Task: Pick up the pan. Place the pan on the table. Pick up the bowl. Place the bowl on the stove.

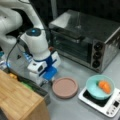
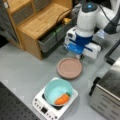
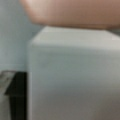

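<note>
A silver toaster oven (image 1: 86, 41) with three black knobs (image 1: 97, 55) is seen at a front view's top right. A light wooden cabinet (image 2: 37, 22) is seen at a front view's top left.

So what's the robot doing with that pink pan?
The pan lies flat on the table, right beside the stove. The bowl with an orange bit inside sits on the stove. The arm's pincer is low at the pan's edge, and the wrist view shows the pan's rim right in front of it.
</note>
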Controlling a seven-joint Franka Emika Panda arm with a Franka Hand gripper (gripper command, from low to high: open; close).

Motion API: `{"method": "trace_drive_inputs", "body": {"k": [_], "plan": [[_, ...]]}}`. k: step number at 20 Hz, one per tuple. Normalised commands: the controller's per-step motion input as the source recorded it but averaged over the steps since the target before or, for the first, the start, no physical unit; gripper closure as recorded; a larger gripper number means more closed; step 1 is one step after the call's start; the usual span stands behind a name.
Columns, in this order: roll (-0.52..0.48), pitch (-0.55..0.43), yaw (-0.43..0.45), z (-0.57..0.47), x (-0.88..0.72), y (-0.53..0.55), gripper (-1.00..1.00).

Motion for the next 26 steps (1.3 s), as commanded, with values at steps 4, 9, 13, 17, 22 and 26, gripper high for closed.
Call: {"method": "trace_drive_inputs", "body": {"k": [4,9,13,17,22,26], "plan": [[0.001,0.058,-0.020,0.29,-0.04,0.10,1.00],[0.027,0.111,-0.054,0.33,0.06,0.09,1.00],[0.060,0.132,-0.077,0.35,0.17,0.08,1.00],[0.096,0.160,-0.081,0.44,0.29,0.07,1.00],[0.122,0.216,-0.085,0.54,0.39,0.08,1.00],[0.149,0.277,-0.092,0.61,0.46,0.10,1.00]]}}
